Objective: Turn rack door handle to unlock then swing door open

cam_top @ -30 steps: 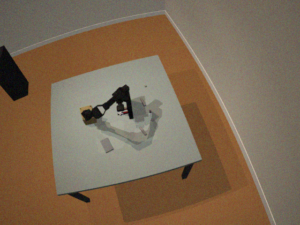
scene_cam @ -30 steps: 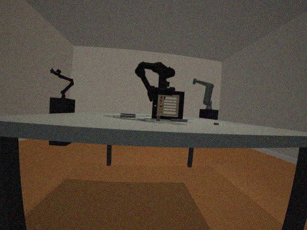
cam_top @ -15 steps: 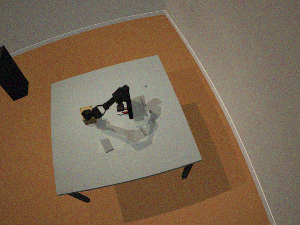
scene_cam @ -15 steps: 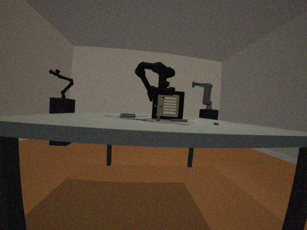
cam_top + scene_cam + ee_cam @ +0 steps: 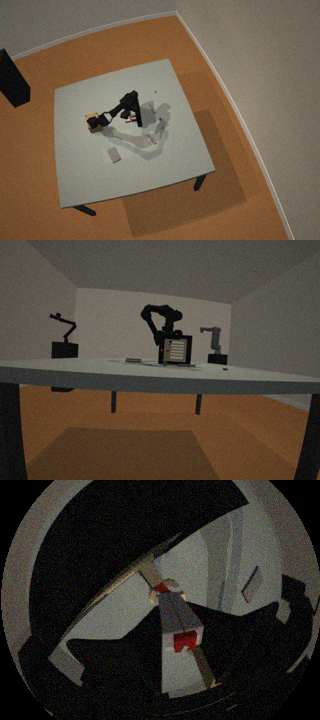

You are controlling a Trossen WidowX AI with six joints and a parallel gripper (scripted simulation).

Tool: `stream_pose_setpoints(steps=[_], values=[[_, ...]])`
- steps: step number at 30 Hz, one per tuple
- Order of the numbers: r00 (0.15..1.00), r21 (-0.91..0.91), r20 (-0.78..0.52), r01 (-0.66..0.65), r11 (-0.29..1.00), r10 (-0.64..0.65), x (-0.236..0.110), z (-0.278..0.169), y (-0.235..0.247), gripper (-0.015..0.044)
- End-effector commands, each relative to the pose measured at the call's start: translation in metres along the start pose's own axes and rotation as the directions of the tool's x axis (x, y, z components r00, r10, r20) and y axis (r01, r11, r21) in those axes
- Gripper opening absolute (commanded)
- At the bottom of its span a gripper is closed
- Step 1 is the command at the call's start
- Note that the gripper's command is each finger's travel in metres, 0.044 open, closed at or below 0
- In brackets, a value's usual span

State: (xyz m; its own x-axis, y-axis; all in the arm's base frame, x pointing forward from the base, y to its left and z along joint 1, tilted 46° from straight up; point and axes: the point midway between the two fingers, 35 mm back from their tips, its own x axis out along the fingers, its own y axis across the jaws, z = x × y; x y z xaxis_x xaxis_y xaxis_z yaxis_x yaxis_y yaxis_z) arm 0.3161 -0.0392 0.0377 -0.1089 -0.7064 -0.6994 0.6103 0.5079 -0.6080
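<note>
The black rack frame stands upright on the table. The tan slatted door fills its opening and looks shut. The upright handle has grey sides and a red core; its red also shows through the door in the exterior view. My gripper is shut on the handle from above, and the grey sides are pressed together. In the wrist view the handle and gripper stand turned partway against the door edge. The fingertips are hidden in the exterior view behind the frame and door.
A flat grey block lies near my base. Thin blocks lie beyond the frame, with a small post between them. A tiny piece lies farther off. My arm reaches over the frame's side.
</note>
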Motion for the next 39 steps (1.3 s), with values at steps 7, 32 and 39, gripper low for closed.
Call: stream_pose_setpoints(steps=[7, 32, 39], values=[[1.0, 0.439, 0.002, -0.001, 0.899, 0.001, 0.0002, 0.0003, 0.0, 0.0023], [1.0, 0.994, 0.002, -0.002, 0.107, 0.0, 0.0002, 0.0003, 0.0, 0.0023], [1.0, 0.994, 0.002, -0.002, 0.107, 0.0, 0.0002, 0.0003, 0.0, 0.0128]])
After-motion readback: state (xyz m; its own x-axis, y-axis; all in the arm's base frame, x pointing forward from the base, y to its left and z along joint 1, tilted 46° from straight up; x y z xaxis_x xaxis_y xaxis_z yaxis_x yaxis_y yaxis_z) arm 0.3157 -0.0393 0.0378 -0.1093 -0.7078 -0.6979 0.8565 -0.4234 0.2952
